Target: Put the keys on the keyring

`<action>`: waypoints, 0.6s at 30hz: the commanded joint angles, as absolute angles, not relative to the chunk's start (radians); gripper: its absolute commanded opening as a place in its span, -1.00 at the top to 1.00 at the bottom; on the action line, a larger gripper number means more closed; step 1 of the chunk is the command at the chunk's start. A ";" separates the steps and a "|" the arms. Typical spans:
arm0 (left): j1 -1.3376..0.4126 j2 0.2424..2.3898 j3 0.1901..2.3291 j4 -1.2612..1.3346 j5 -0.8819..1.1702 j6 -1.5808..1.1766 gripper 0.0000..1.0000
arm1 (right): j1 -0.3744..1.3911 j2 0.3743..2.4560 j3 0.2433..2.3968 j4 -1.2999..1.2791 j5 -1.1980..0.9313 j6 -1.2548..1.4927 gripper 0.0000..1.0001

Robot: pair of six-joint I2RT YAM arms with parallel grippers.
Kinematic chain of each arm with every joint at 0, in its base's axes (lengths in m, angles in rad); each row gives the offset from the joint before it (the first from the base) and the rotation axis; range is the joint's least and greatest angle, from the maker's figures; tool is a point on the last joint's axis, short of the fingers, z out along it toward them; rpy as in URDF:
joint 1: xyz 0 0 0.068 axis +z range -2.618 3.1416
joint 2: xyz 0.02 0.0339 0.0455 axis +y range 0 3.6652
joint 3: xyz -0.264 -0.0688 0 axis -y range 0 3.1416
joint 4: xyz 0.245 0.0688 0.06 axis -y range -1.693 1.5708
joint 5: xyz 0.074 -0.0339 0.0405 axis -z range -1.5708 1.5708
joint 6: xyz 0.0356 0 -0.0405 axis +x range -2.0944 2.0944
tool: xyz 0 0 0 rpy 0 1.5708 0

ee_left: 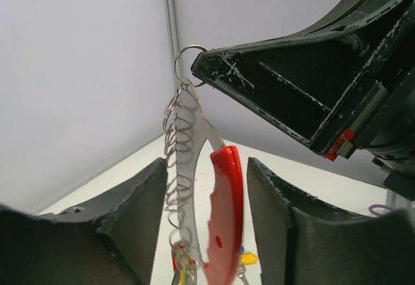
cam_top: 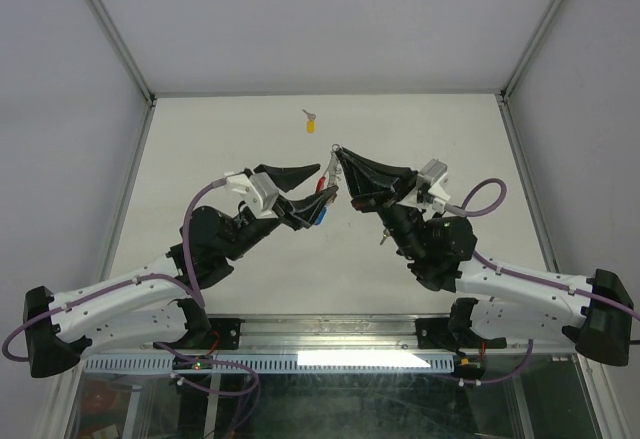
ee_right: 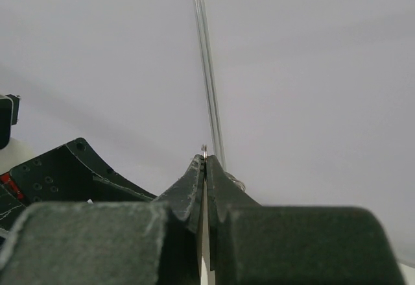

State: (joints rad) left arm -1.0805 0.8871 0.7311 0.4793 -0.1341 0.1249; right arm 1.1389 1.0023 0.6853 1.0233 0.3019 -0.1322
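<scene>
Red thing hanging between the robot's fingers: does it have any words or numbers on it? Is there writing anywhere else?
No word, number or sign can be read in any view.
Red strip of the keyring: no writing shows.
Small red tab on the right gripper: too small to tell.
Yellow key: too small to tell.

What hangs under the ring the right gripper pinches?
The rest of the keyring: wire rings and a red strip, between the left fingers. Coloured key heads peek out lowest; their blades are cut off.
</scene>
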 commanded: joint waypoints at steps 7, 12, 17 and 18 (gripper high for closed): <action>-1.089 0.861 0.776 0.507 -0.144 0.155 0.58 | 1.147 0.966 0.718 1.074 0.268 -0.116 1.00; -1.089 0.853 0.779 0.504 -0.163 0.155 0.96 | 1.147 0.953 0.713 1.062 0.252 -0.109 1.00; -1.090 0.849 0.785 0.502 -0.181 0.144 1.00 | 1.147 0.944 0.695 1.054 0.251 -0.108 1.00; -1.090 0.848 0.787 0.504 -0.184 0.140 1.00 | 1.148 0.942 0.690 1.054 0.254 -0.107 1.00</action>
